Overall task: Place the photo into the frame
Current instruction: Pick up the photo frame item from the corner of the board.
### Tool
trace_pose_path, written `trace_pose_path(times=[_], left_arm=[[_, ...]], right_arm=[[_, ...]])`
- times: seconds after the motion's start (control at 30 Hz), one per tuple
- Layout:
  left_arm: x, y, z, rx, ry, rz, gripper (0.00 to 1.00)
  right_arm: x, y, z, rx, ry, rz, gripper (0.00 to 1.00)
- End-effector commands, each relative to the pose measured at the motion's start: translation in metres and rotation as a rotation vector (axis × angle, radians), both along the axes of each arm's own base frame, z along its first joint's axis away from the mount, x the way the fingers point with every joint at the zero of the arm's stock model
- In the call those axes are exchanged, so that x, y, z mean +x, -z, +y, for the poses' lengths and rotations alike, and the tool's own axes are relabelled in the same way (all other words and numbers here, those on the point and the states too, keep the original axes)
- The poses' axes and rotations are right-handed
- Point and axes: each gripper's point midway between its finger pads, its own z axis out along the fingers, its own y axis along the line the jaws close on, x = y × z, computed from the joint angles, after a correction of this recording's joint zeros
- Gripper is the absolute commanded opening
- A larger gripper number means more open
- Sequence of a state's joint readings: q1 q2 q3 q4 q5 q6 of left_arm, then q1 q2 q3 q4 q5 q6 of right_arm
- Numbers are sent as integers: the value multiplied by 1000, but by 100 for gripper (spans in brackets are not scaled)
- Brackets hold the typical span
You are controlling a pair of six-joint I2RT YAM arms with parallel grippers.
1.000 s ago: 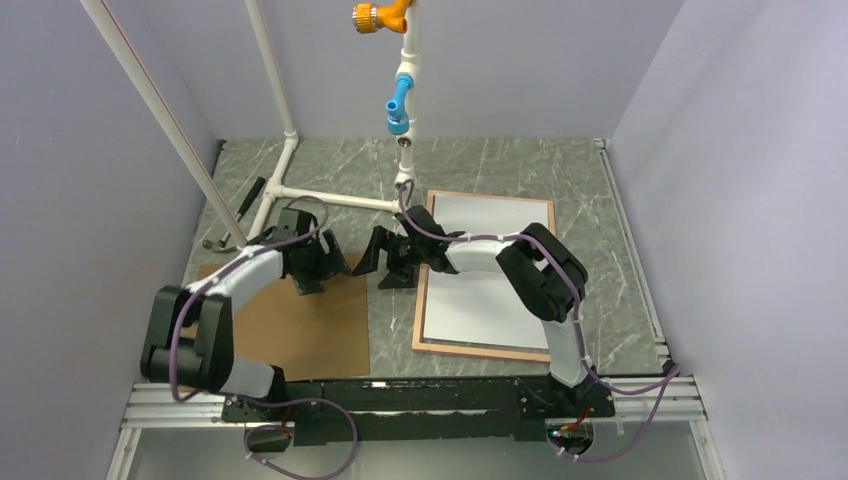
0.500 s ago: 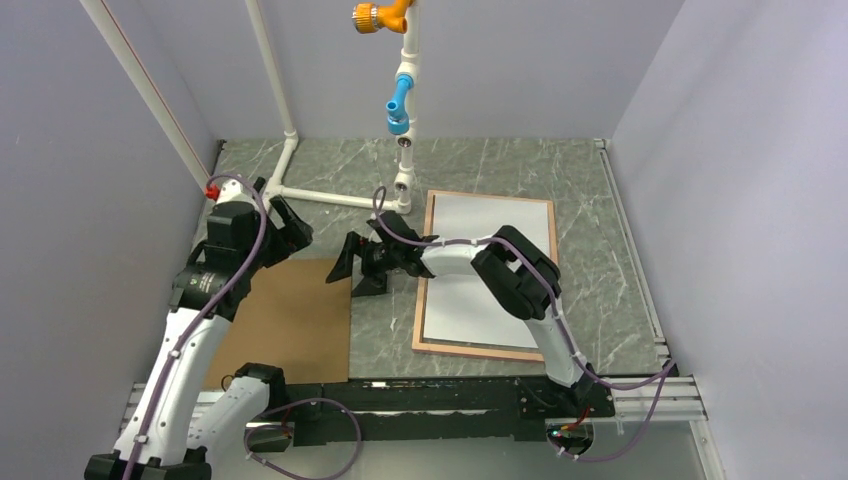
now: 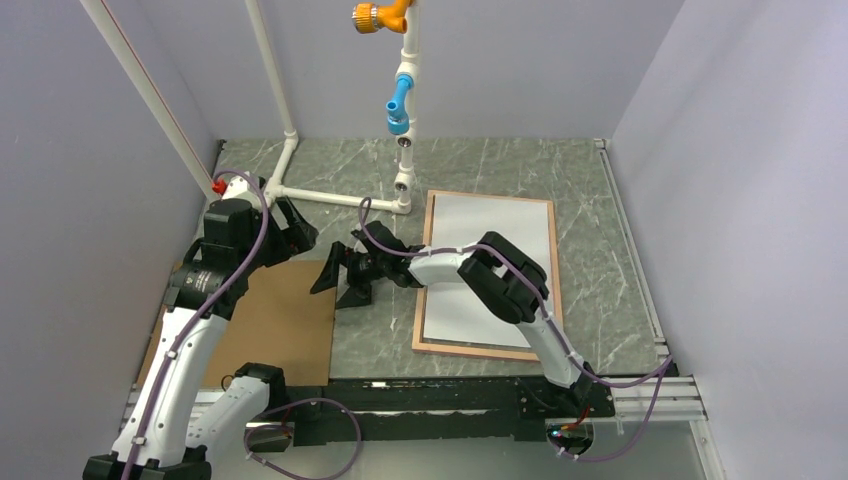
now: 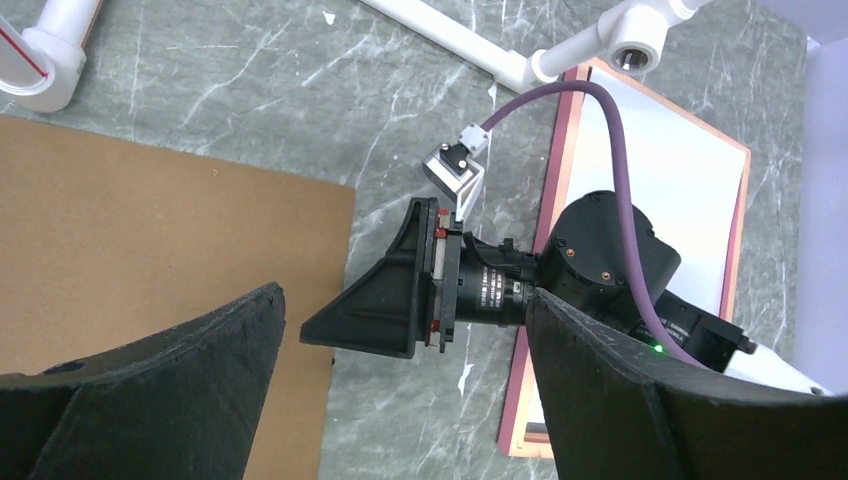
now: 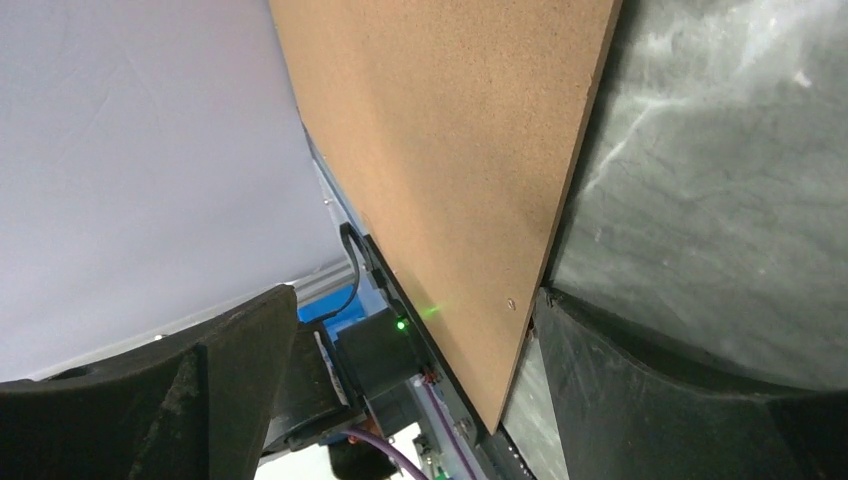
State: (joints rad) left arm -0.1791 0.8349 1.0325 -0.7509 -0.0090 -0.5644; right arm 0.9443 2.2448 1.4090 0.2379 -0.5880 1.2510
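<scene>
Right gripper [image 3: 332, 289], open and empty, is low at the right edge of the backing board [image 3: 270, 320] as my open left gripper [image 3: 295, 232] is lifting clear.

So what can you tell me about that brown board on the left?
The brown board is a plain, thin rectangle that looks like pressed fibreboard. It lies flat on the marbled table, towards the near left side. The right end effector hangs open at its far right corner; whether they touch is unclear.

White arm links [image 3: 185, 345], blk joints [image 3: 505, 285], purple cables [image 4: 570, 90], green LED [image 4: 655, 348]
</scene>
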Motion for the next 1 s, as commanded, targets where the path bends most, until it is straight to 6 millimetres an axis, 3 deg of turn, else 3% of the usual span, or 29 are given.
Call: trace_pose_path(times=[0.0, 0.17, 0.57, 0.77, 0.97], left_arm=[[-3, -5, -4, 5, 43, -14, 93], [-4, -6, -3, 9, 44, -18, 94], [-8, -13, 0, 21, 38, -27, 94], [-13, -20, 3, 39, 36, -29, 94], [-16, -23, 5, 47, 40, -34, 94]], right_arm=[[1, -18, 18, 127, -4, -16, 89], [-3, -44, 26, 233, -39, -55, 85], [-15, -101, 19, 496, -55, -172, 82], [-19, -112, 22, 540, -102, -265, 79], [-14, -101, 24, 486, -125, -374, 74]])
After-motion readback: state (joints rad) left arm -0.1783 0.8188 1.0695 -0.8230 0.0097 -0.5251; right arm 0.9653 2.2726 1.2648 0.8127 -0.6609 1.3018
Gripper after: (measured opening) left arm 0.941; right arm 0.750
